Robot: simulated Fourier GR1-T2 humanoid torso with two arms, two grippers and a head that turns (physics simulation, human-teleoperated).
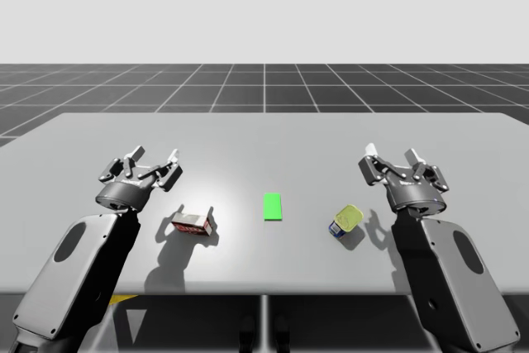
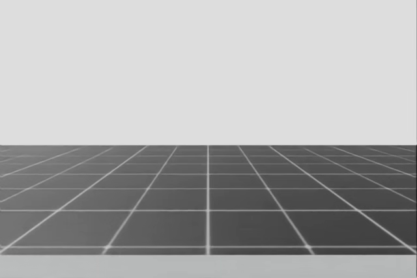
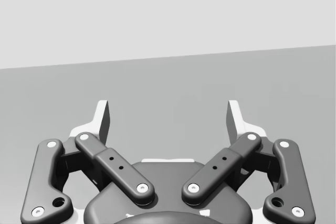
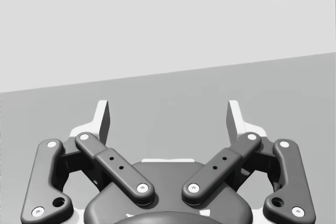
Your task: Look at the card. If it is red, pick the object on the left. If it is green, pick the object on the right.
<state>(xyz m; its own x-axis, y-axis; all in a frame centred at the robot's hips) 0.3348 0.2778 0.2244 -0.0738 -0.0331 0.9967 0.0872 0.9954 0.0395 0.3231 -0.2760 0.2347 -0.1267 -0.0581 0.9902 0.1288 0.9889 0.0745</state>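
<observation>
The card (image 1: 272,206) is green; my right claw (image 1: 392,159), fingers apart, should straddle the tipped blue can (image 1: 345,221) squarely before closing; my left claw (image 1: 154,158) idles, fingers apart too.

Grey-shelled arms (image 1: 99,266) — dark linkage grippers (image 3: 168,121), white-tipped fingers (image 3: 103,120), silver screws (image 3: 143,188)

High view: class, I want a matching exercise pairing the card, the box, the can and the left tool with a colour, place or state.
Things: 1 card; 2 box; 3 can; 4 left tool.
Descriptions: a open, holding nothing; b red, left of the card; c green, in the middle; d yellow-topped, right of the card.
Pairs: 1c, 2b, 3d, 4a.
</observation>
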